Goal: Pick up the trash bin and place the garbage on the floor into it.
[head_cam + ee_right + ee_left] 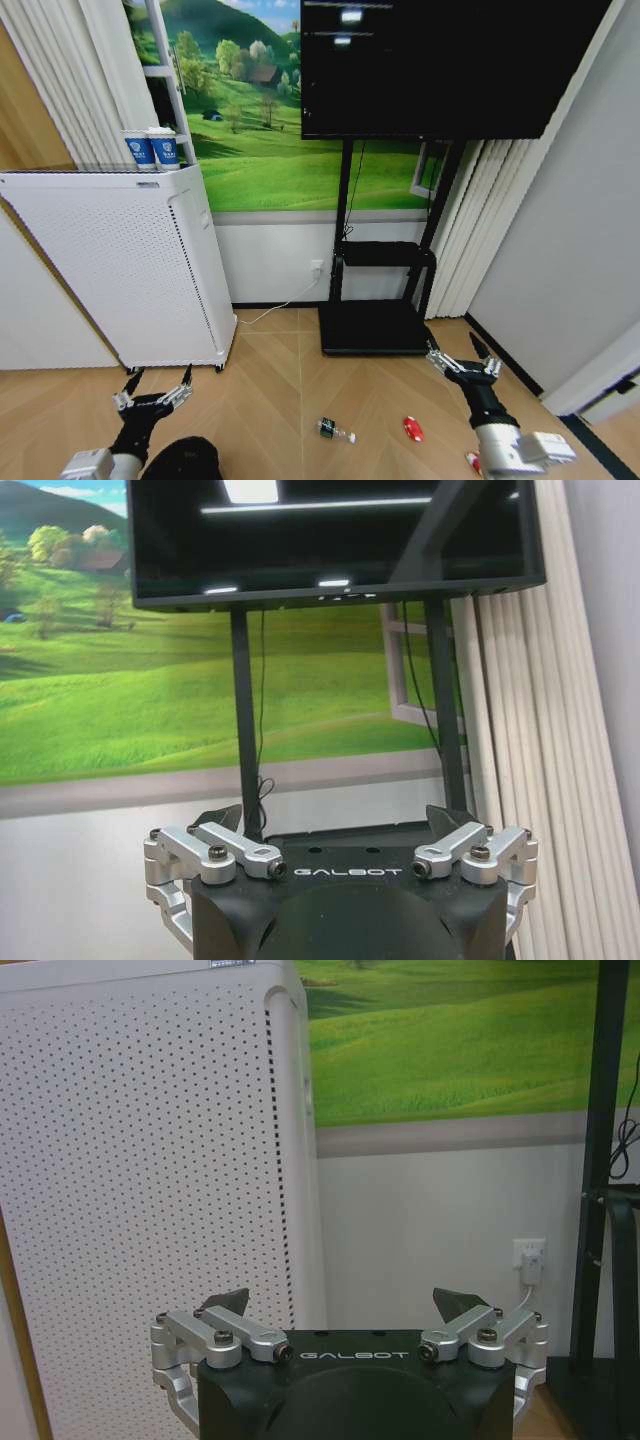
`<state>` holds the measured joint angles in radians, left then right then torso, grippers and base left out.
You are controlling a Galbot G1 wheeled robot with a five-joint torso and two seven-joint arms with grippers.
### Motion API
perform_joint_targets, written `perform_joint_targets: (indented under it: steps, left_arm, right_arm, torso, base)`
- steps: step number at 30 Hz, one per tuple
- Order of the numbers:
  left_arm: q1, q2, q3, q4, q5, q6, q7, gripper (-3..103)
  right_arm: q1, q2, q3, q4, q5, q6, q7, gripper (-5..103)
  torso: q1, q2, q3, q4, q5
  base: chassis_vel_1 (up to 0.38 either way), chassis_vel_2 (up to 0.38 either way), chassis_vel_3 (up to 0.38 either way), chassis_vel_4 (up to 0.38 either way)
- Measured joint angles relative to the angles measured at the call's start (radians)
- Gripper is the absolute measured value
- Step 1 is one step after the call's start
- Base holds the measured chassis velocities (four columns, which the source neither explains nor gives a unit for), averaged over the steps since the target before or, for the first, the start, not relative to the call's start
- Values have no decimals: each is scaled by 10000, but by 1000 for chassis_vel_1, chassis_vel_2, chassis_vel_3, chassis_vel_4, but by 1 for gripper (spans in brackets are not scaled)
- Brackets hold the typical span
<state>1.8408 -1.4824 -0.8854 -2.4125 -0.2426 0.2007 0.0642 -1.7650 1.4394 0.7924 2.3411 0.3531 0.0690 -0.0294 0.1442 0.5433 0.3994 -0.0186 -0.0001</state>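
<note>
Both arms are hanging low at the bottom of the head view, nothing in hand yet. Left gripper (152, 401) is sitting lower left, fingers spread apart, just above the trash bin (185, 461), whose dark rim is peeking in at the bottom edge, partly cut off. Right gripper (465, 363) is at lower right, fingers also spread and empty.

Garbage is lying on the floor (270, 390) in the lower centre-right: the bottle (335, 431) with green label, a small red piece (413, 429) beside it, and a red-and-white piece (472, 461) at the bottom edge, close under the right arm.

Step in hand, as I'm reading it: grabbing the bin with the left. Suggest:
- dropping the left claw straight onto the rim, one finger inside and one outside the mesh wall
- pinching the rim itself, not bare mesh
- keeping clear of the white air purifier (110, 265) right behind the gripper
- lifting level so the bin isn't swinging

Bin is mostly out of frame, so tilting the head down first is worth it.
</note>
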Motion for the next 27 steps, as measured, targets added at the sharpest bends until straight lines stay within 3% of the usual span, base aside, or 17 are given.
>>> perform_joint_targets:
  steps: [7,14,27]
  left_arm:
    - [-92,147,36,-2,192,-373,667,100]
    - [-199,188,120,-50,120,-808,1293,100]
    - [-188,193,59,-80,73,-1000,1476,100]
  right_arm:
    - [-288,218,-416,-40,-886,363,-536,100]
    - [-288,73,-534,-105,-1028,444,-798,100]
    - [-273,63,-644,-157,-1096,590,-887,100]
  torso:
    - [-125,-294,-169,0,0]
    - [-229,-581,-351,0,1]
    - [-436,-1115,-679,0,1]
  base:
    - [0,0,0,0]
    - [0,0,0,0]
    - [0,0,0,0]
